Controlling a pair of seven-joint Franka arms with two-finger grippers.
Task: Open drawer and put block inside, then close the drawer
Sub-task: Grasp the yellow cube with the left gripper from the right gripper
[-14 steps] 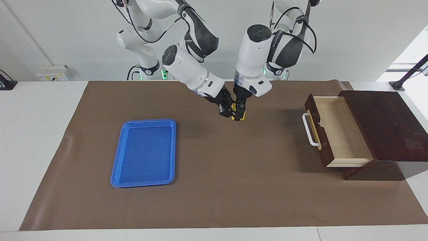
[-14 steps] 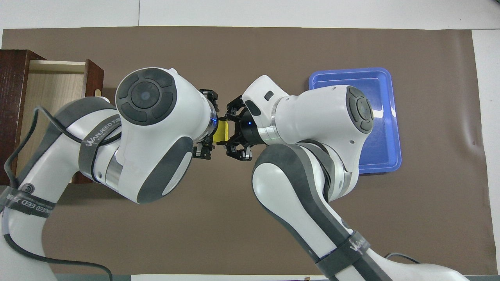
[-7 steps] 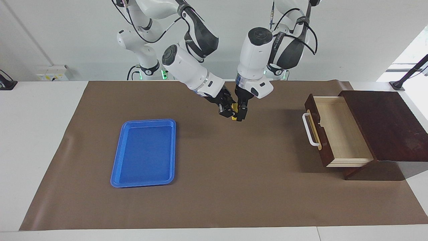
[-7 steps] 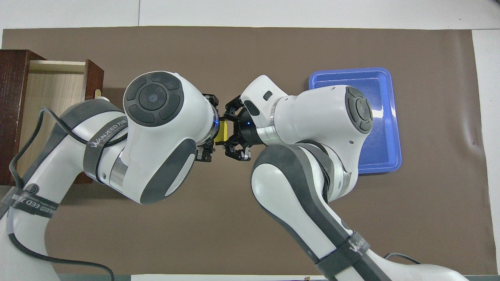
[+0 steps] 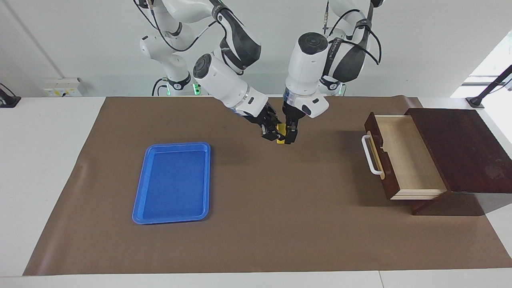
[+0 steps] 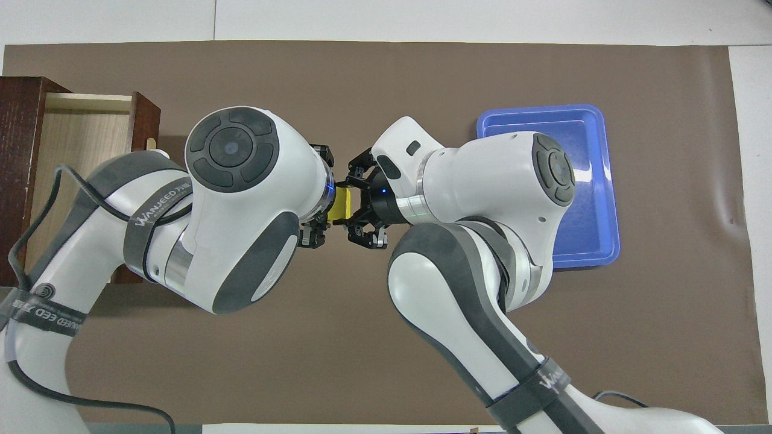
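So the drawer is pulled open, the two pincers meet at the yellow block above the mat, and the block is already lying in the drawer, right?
Not quite. The drawer is open, but holds nothing; the facing view shows the block up between the right pincer and left pincer, above the mat.

Looked like a robotics lab: two white Franka arms [image 5: 224, 80] bolted at a white table [image 5: 44, 160], brown mat [image 5: 280, 224] spread flat, bare white wall [image 5: 420, 48], wall socket strip [image 5: 62, 92], loose cabling [image 5: 160, 28], staged props only, namely blue plastic tray [image 5: 173, 182] and dark wooden box [image 5: 464, 148].
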